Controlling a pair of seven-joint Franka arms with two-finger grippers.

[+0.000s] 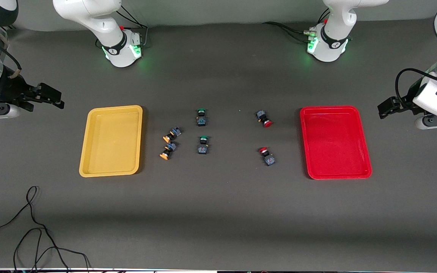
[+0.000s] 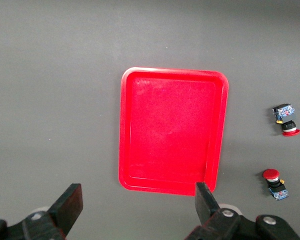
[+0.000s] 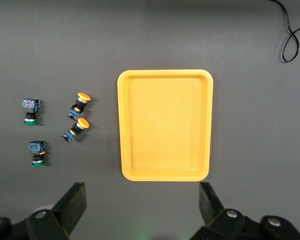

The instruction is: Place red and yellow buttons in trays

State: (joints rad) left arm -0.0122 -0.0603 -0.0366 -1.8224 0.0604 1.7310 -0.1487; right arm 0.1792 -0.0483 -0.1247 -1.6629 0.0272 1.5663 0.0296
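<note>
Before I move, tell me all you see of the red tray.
The red tray is a shallow rectangle of glossy plastic with rounded corners and a raised rim. It lies flat on the dark table toward the left arm's end, with nothing in it. Nothing touches it; two red-capped buttons lie beside it, apart from its rim.

Dark grey matte tabletop (image 1: 218,212), evenly lit, soft broad shadow band across the part nearest the front camera. Pale grey wall or backdrop (image 1: 218,11) along the edge by the bases, possibly fabric. Loose black cable (image 1: 32,227) looping on the surface at the near corner toward the right arm's end. Thin bright strip (image 1: 127,271) at the nearest edge, nature unclear.
</note>
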